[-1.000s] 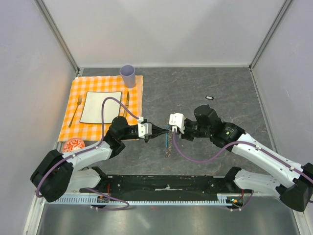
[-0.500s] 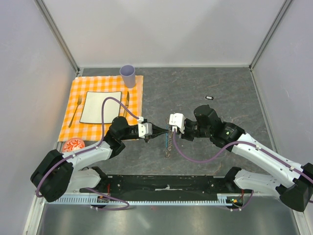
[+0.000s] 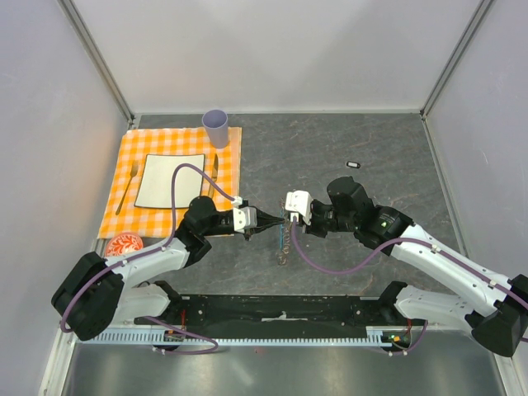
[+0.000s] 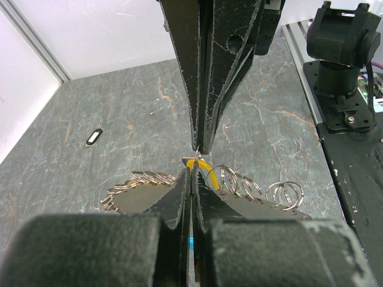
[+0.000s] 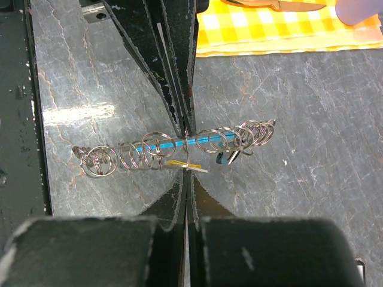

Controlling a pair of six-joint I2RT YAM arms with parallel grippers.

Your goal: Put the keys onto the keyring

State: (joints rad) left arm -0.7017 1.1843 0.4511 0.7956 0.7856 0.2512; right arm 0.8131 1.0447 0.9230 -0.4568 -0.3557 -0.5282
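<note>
The keyring (image 3: pixel 283 241), a chain of grey metal rings with a blue section (image 5: pixel 149 146), hangs stretched between my two grippers above the middle of the table. My left gripper (image 3: pixel 271 220) is shut on a thin metal piece above the keyring's blue section, which shows between the jaws in the left wrist view (image 4: pixel 190 242). My right gripper (image 3: pixel 285 220) faces it tip to tip and is shut on a thin metal piece by the yellow-orange key (image 5: pixel 179 164), which also shows in the left wrist view (image 4: pixel 201 165). A dark key (image 5: pixel 230 157) hangs among the rings. A black key with a white centre (image 3: pixel 353 164) lies on the table, far right.
An orange checked placemat (image 3: pixel 227 165) at the back left holds a white plate (image 3: pixel 169 180), a fork (image 3: pixel 126 188) and a knife (image 3: pixel 214 173). A purple cup (image 3: pixel 215 127) stands behind it. A small red dish (image 3: pixel 124 244) sits near the left arm.
</note>
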